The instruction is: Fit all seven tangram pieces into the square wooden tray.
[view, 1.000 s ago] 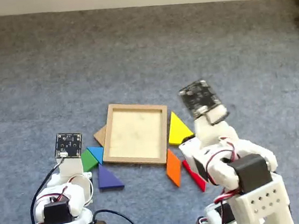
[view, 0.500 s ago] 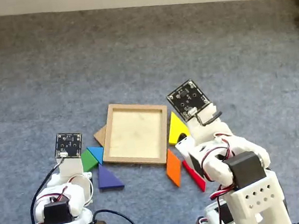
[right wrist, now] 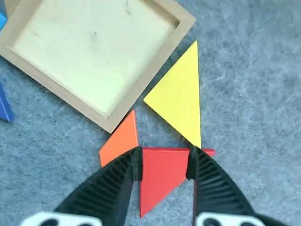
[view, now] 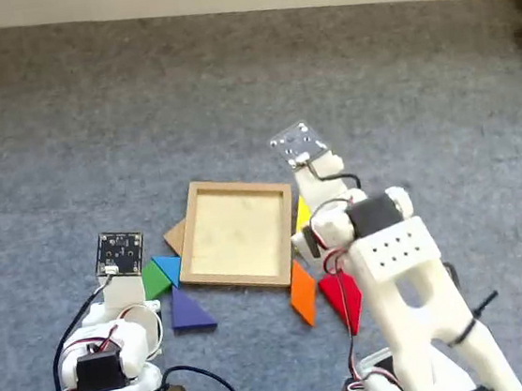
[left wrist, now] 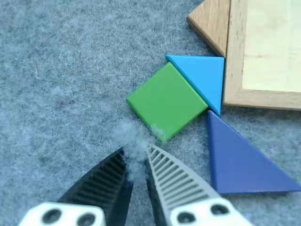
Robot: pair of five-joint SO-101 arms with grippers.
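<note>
The square wooden tray (view: 192, 250) lies on the carpet with nothing in it. In the right wrist view my right gripper (right wrist: 164, 161) is open, its fingertips straddling the near edge of the red triangle (right wrist: 162, 175). Just beyond lie the yellow triangle (right wrist: 181, 96) and the orange piece (right wrist: 122, 141), beside the tray (right wrist: 60, 88). My left gripper (left wrist: 137, 153) is shut, just short of the green square (left wrist: 167, 101). The light blue triangle (left wrist: 202, 77) touches the tray rim; the dark blue triangle (left wrist: 235, 162) lies just clear of it. A wood-coloured piece (left wrist: 211, 21) lies against the tray's left side.
From above, the right arm (view: 379, 239) stretches over the yellow triangle (view: 300, 215), with the orange piece (view: 302, 293) and red triangle (view: 342, 298) beside it. The left arm (view: 120, 254) sits by the green square (view: 155, 281). Open grey carpet lies beyond the tray.
The right arm has swung left and stretched forward past the tray's right side, uncovering more of the red triangle. The left arm and all pieces have stayed put.
</note>
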